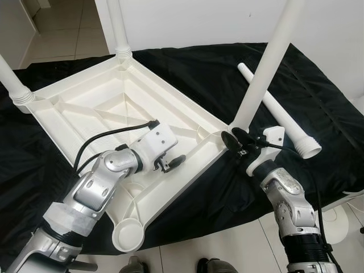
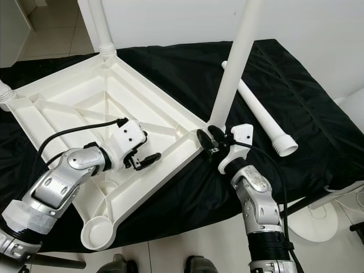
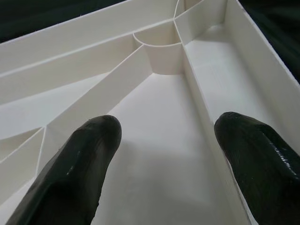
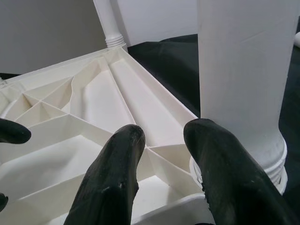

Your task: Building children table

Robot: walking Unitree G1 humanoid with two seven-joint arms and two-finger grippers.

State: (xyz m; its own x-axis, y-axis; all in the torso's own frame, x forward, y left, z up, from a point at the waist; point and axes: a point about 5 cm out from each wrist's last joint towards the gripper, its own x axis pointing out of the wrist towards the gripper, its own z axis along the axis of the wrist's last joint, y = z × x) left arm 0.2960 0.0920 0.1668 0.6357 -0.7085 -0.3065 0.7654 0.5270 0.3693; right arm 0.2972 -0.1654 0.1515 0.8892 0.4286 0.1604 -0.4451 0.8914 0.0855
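Note:
A white plastic table top (image 1: 85, 96) lies upside down on a black cloth. Three white legs stand in its corner sockets: one at the far left (image 1: 11, 82), one at the back (image 1: 116, 28), and one at the right corner (image 1: 267, 62). A loose leg (image 1: 278, 111) lies on the cloth to the right. The near corner socket (image 1: 128, 233) holds nothing. My left gripper (image 1: 170, 163) is open over the ribbed underside, its fingers (image 3: 84, 159) straddling a bare channel. My right gripper (image 1: 235, 138) is open at the rim, just beside the base of the right leg (image 4: 243, 70).
The black cloth (image 1: 199, 62) covers a low surface whose near edge drops to the tiled floor (image 1: 227, 250). A white wall stands behind. A round white object (image 1: 336, 223) sits on the floor at the right.

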